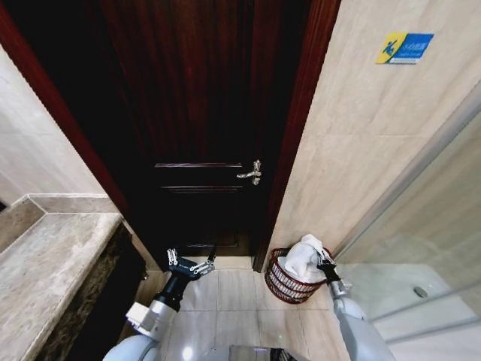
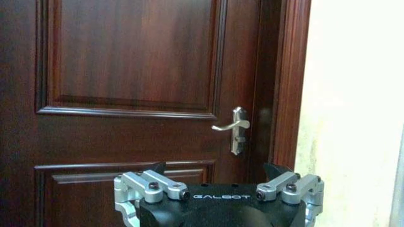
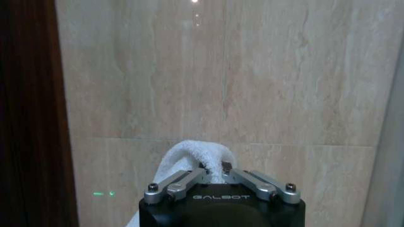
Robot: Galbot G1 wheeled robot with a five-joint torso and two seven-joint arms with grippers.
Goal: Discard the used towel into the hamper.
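The hamper [image 1: 282, 285], a small round reddish-brown open-weave basket, stands on the tiled floor by the wall, right of the door. A white towel [image 1: 303, 257] bulges out of its top. My right gripper [image 1: 325, 264] sits at the hamper's right rim and is shut on a fold of the towel [image 3: 187, 156]; in the right wrist view its fingers [image 3: 205, 173] pinch the cloth before the beige wall. My left gripper [image 1: 189, 265] hangs open in front of the door, well left of the hamper, with nothing between its fingers [image 2: 159, 169].
A dark wooden door [image 1: 195, 113] with a metal lever handle [image 1: 252, 174] fills the middle. A stone counter [image 1: 45, 271] runs along the left. A glass shower screen [image 1: 421, 248] stands on the right. Tiled floor [image 1: 225, 301] lies between the arms.
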